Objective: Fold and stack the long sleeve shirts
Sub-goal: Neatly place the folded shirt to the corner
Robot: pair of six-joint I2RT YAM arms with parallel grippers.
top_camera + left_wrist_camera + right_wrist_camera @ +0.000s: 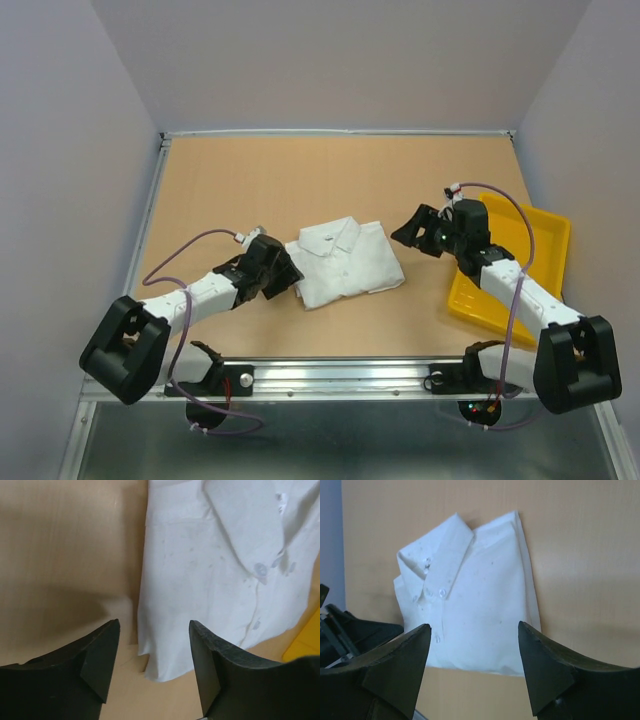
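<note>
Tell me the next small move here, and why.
Probably ease the left jaws forward onto the nearest edge of the shirt and close. It lies folded, collar up, on the table; both pairs of jaws stand open and empty, the left close beside its edge, so it looks ready to stack.

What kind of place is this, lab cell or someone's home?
Probably a lab test cell, not a home: plain grey walls box in a wooden tabletop, left arm and right arm mount on a metal rail, and the props are one folded white shirt and a yellow tray.
</note>
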